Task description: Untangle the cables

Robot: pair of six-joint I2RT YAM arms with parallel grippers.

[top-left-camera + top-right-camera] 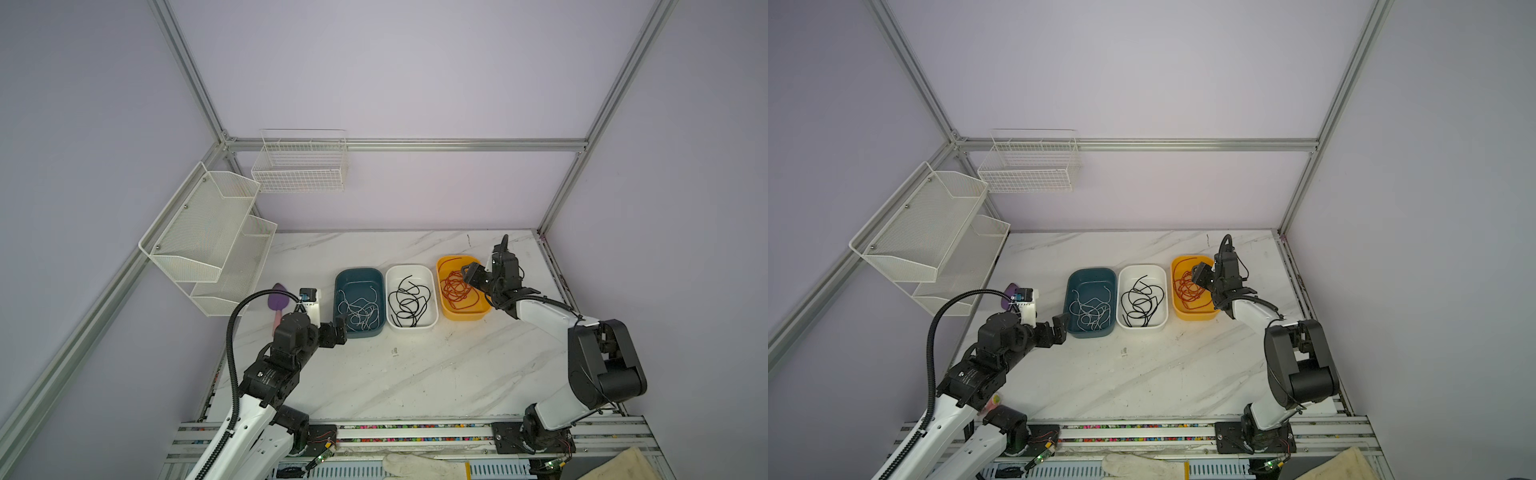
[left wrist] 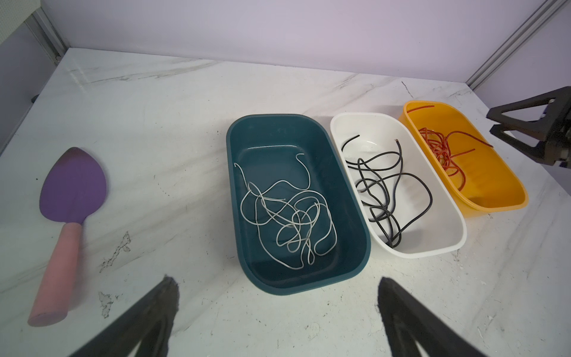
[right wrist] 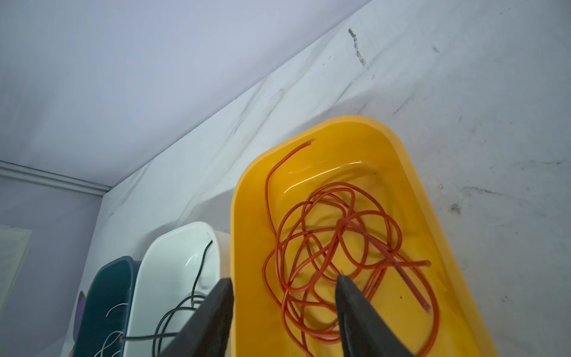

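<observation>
Orange cables (image 3: 384,252) lay in the right yellow tub (image 3: 401,148), black cables (image 2: 386,197) in the white tub (image 2: 432,244), white cables (image 2: 290,216) in the teal tub (image 2: 278,136); left fingers (image 2: 160,296) and right fingers (image 3: 355,303) were spread, empty.

Left arm (image 1: 255,428) and right arm (image 1: 544,316): white links, black joints, black fingers (image 2: 401,312). A corrugated hose (image 1: 230,349) follows the left.

Lilac walls (image 1: 395,75), marble table (image 1: 415,374), white wire racks (image 1: 208,232)
</observation>
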